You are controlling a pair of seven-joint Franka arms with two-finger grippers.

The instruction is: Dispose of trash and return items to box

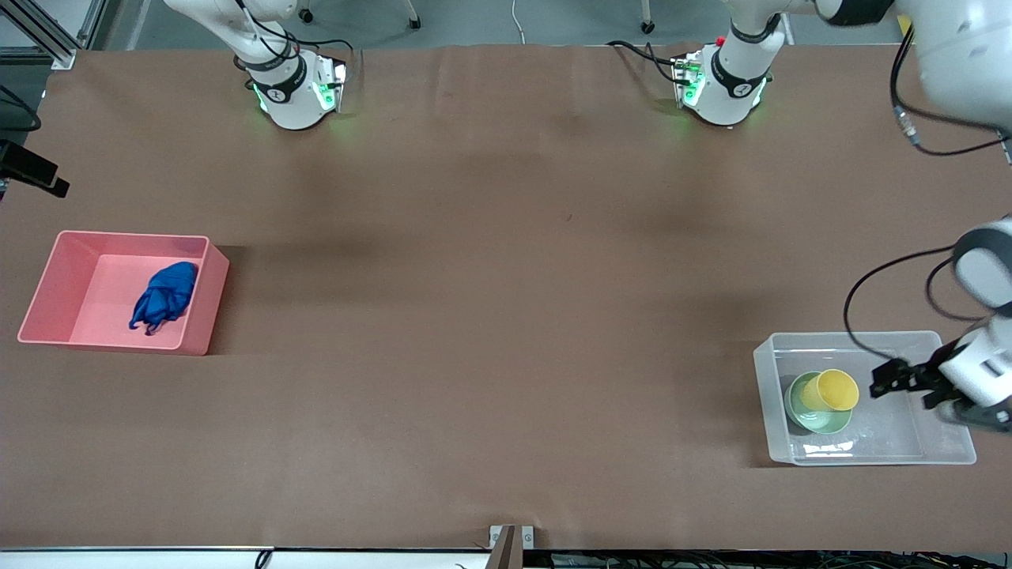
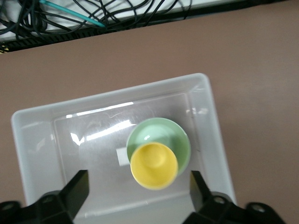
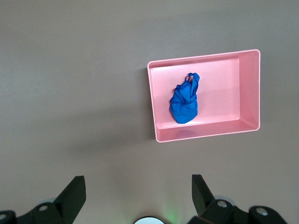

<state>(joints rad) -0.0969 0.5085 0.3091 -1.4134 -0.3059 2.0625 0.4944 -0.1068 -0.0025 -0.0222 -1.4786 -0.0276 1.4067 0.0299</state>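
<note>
The left gripper (image 1: 892,378) hangs over the clear box (image 1: 941,450) at the left arm's end of the table, its fingers (image 2: 74,189) spread wide with nothing between them; directly below it, inside the box, the yellow cup (image 1: 836,390) sits in the mint-green bowl (image 1: 808,412), leaning on the bowl's rim; cup and bowl rest on the box floor, toward the wall that faces the middle of the table; a small white label (image 2: 122,157) shows on the box bottom, partly covered by the bowl; the right gripper (image 3: 138,196) waits high above the brown table (image 1: 490,316), its fingers also spread apart and holding nothing; well below it, toward the right arm's end of the table, stands the pink bin (image 1: 47,276); the blue wad (image 1: 164,295) lies on the bin's floor, close to the wall that faces the middle of the table.
</note>
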